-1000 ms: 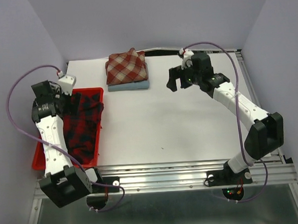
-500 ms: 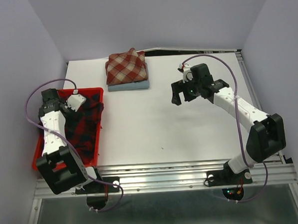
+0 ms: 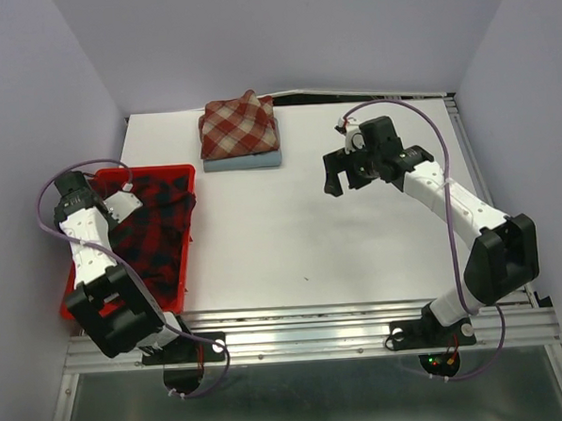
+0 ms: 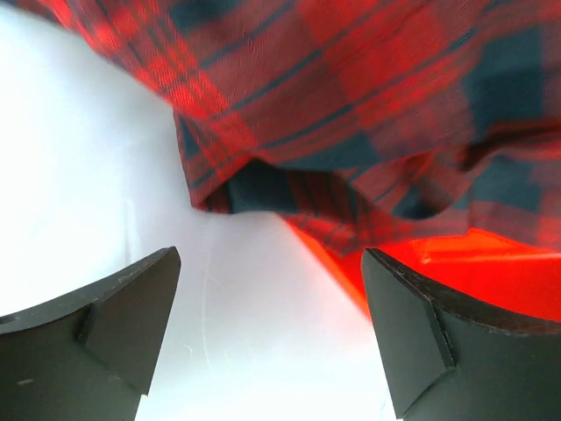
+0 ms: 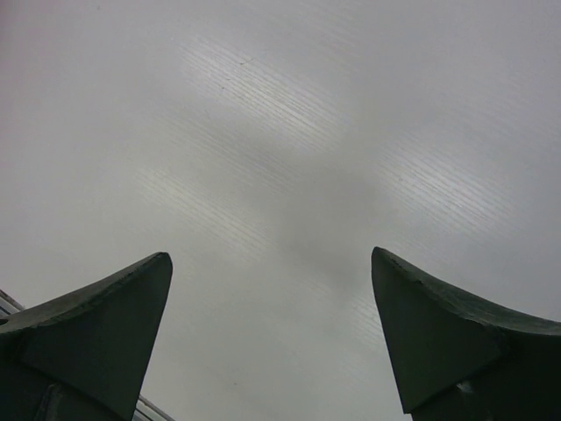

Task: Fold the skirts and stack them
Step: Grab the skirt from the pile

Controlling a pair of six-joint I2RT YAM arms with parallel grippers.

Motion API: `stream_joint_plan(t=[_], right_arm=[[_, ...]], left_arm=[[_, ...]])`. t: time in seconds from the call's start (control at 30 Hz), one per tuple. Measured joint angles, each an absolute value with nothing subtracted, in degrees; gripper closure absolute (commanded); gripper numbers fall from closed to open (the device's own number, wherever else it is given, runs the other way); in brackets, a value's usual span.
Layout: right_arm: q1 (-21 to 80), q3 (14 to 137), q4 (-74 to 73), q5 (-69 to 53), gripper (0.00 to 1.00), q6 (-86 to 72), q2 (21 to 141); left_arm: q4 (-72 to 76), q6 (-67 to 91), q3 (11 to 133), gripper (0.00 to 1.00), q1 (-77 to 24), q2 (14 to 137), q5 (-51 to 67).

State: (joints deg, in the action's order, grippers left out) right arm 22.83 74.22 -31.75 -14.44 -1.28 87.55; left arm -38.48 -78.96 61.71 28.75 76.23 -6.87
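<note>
You have the red and navy plaid skirt (image 3: 158, 238) lying crumpled in the red plastic tray (image 3: 162, 170) at the left edge of the white surface (image 3: 292, 238). It is soft woven cloth, heaped in loose folds, with one edge draped over the tray's right rim. At the far side of the surface, the brick-red and cream check skirt (image 3: 239, 126) sits folded into a rough square. It lies on top of the folded light blue skirt (image 3: 246, 161), of which only a thin strip shows along the near edge.

Your left arm rises from its base and doubles back, its wrist bent over the far left part of the tray. The left gripper (image 3: 130, 203) is released, with its dark wedge-shaped fingers (image 4: 131, 307) spread wide and nothing between them. Its wrist view shows a blurred plaid hem (image 4: 368, 105) and glossy red plastic at lower right. From above you cannot tell whether the fingers touch the cloth.

Your right arm reaches out long across the surface, elbow at the right edge, wrist tipped down. The right gripper (image 3: 340, 181) hangs released over bare surface, well apart from the folded pile. Its wrist view shows only matte white with faint ribbed sheen between the fingers (image 5: 105, 324).

The left arm hides the tray's left side.
</note>
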Motion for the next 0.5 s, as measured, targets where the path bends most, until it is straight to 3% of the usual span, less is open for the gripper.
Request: stream_joint_plan(t=[0.23,0.3,0.43,0.5], right_arm=[[22.8,74.2,-32.2,-14.4,0.00,-1.3,88.3],[22.8,74.2,-32.3,-14.4,0.00,-1.3,88.6],[22.8,74.2,-32.6,-14.4,0.00,-1.3,88.8],[22.8,74.2,-32.6,-14.4,0.00,-1.3,88.8]], left_arm=[[-35.1,-82.4,62.7,0.09,31.0,82.3,-8.7],[-33.2,-82.8,62.7,0.17,30.9,84.1,-9.2],[-30.1,-83.1,62.7,0.42,30.9,87.1,-10.2],[-28.5,-83.0,62.6,0.46,30.9,88.4,-10.5]])
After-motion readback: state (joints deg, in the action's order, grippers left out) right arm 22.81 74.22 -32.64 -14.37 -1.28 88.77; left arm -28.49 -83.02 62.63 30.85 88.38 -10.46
